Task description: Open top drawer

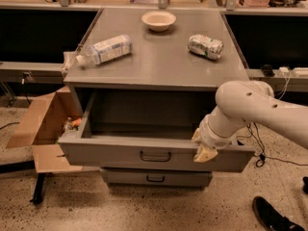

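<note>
Nearest the camera, at 5 o'clock in the view, the toe of a dark shoe (270, 215) is seen on the speckled floor (96, 206). Just beyond it, at 6 o'clock, the shorter front of a lower drawer (187, 178) is shown closed beneath the overhanging top drawer (106, 152). The top drawer stands well out from the grey cabinet, so its dark interior is exposed; its small dark loop handle (155, 156) lies at the centre of the front panel.

The hand (204, 148) is placed at 3 o'clock from that handle, against the upper edge of the front panel near its right end. The hand is partly open. The white arm (260, 105) enters from 3 o'clock in the view.

At 9 o'clock from the drawer an open cardboard box (33, 124) is set on the floor, touching the cabinet's side.

On the bench (163, 66) a plastic bottle (107, 49) lies on its side at 10 o'clock, a crushed can (205, 46) at 1 o'clock, and, farthest back, a pale bowl (159, 19) at 12 o'clock.
</note>
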Controlling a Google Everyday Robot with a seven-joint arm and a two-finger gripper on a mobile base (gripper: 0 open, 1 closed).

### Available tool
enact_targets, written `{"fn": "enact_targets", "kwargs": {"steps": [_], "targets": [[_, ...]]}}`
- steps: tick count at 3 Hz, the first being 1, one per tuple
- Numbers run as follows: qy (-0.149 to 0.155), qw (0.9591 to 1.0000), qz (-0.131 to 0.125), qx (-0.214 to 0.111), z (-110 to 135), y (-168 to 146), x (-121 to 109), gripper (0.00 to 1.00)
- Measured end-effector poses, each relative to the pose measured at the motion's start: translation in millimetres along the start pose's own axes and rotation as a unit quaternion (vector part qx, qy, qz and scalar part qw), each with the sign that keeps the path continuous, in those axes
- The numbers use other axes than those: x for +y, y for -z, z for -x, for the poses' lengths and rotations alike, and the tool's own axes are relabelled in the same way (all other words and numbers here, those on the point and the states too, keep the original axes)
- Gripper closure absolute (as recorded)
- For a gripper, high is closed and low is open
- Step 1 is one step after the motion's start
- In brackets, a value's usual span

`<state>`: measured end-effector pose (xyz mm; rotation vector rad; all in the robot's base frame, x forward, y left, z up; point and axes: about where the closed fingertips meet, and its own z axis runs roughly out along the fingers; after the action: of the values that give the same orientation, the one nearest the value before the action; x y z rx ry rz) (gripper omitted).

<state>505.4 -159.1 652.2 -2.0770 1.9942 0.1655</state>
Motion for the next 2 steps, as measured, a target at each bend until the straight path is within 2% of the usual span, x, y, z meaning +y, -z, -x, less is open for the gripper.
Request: {"fn": "enact_targets", "kwargs": {"steps": [1, 2], "targets": [[0.017, 0.9998, -0.004, 0.007, 14.8, 7.3, 25.4, 0.99], [0.016, 0.9998, -0.006, 0.004, 16.3, 8.3, 28.5, 1.00]]}}
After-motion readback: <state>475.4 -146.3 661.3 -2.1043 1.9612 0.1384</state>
